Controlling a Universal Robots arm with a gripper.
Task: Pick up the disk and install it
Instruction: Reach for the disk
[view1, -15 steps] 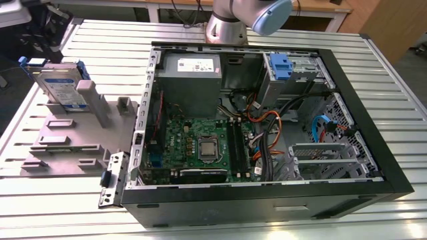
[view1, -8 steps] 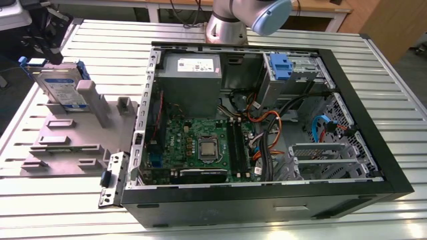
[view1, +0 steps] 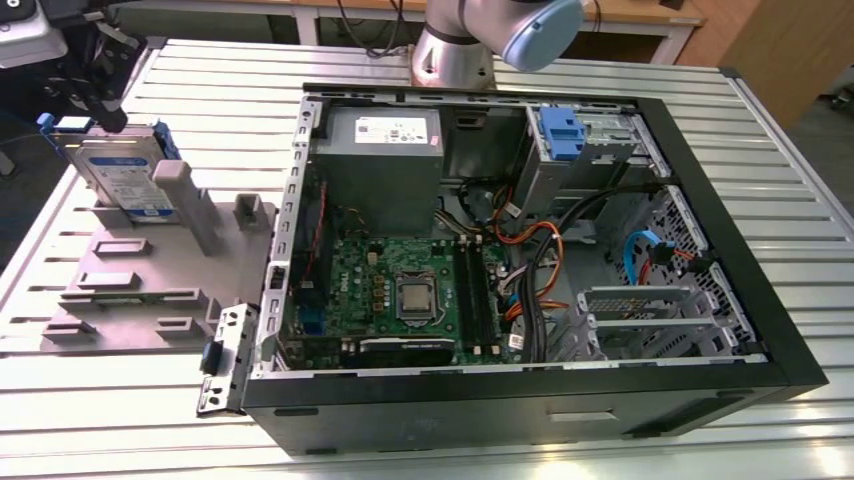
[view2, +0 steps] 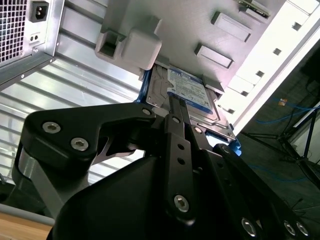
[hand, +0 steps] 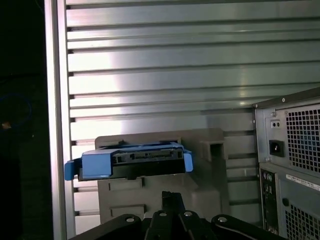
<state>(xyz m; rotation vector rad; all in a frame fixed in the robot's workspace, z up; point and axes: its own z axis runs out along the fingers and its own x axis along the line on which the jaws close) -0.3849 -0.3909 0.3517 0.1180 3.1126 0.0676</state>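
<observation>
**Arm** (view1: 465, 45): its base column stands at the far edge of the tabletop (view1: 120, 410), behind the open computer case (view1: 534, 385). The upper links reach across toward the exterior view's left.

**Tool** (view1: 96, 108): dark, and hangs just above the upper end of the disk, pointing down at it. It is closed, and has hold of nothing.

**Disk** (view1: 123, 180): silver-grey with a blue-and-white label and blue side rails. It stands on end, leaning, in a grey fixture (view1: 147, 290). The fixture sits on the ribbed tabletop outside the case, on the exterior view's left of it. In the first wrist view the disk's connector end faces the camera.

**Drive cage** (view1: 587, 140): grey metal with a blue tab, in the case's far corner.
</observation>
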